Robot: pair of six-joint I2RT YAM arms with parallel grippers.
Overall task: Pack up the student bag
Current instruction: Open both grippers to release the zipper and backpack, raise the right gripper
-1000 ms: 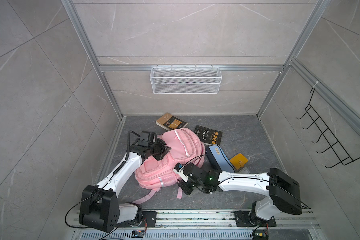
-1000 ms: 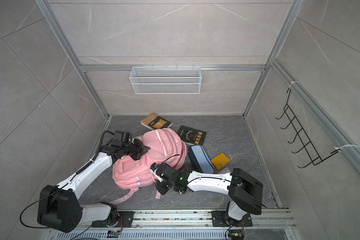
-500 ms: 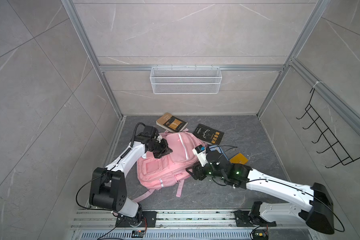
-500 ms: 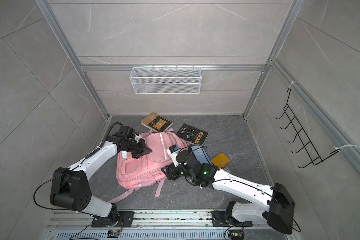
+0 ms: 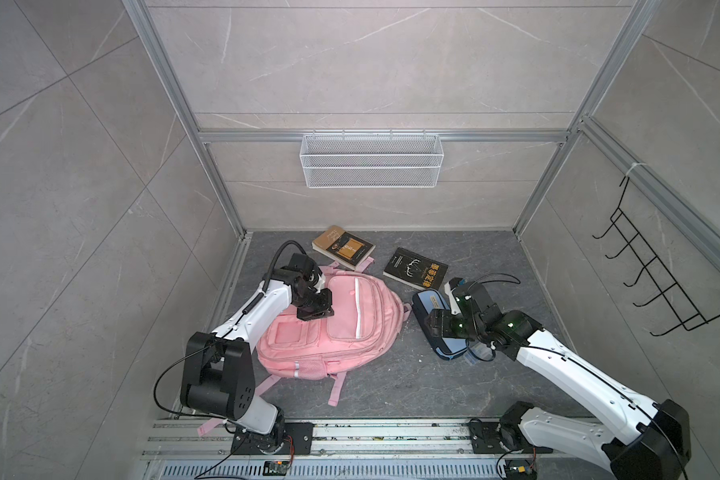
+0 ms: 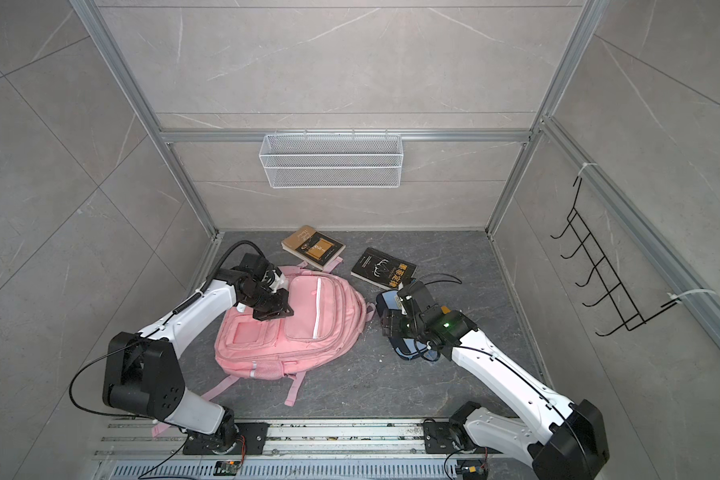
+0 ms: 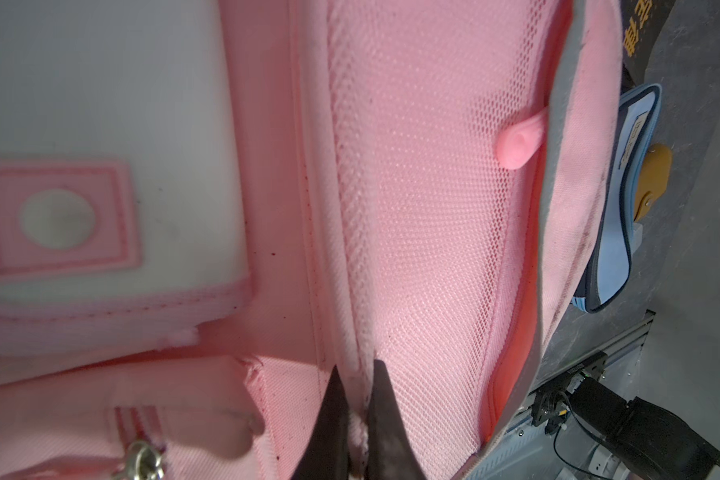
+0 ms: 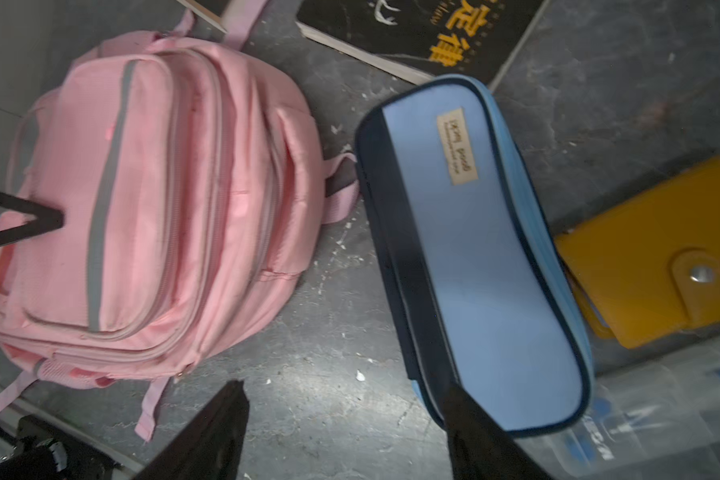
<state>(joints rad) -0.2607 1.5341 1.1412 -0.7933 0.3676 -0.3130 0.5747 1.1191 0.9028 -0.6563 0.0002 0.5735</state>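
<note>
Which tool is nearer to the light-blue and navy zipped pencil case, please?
Right. The right tool stands open at one end of the pencil case; the left tool is farther off, shut on the pink fabric backpack.

Floor (image 5: 391,382) — student bag (image 5: 350,328), brown book (image 5: 344,247), black book (image 5: 416,268), pencil case (image 8: 474,257), wallet (image 8: 649,257).

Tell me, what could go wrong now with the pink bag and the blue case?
1. The left gripper is shut on only a thin fold of the bag; a pull might slip off it.
2. The right gripper hangs open with one finger over the case and one over bare floor, so closing may shove the case rather than grasp it.
3. The wallet lies against the case and could get dragged along.
</note>
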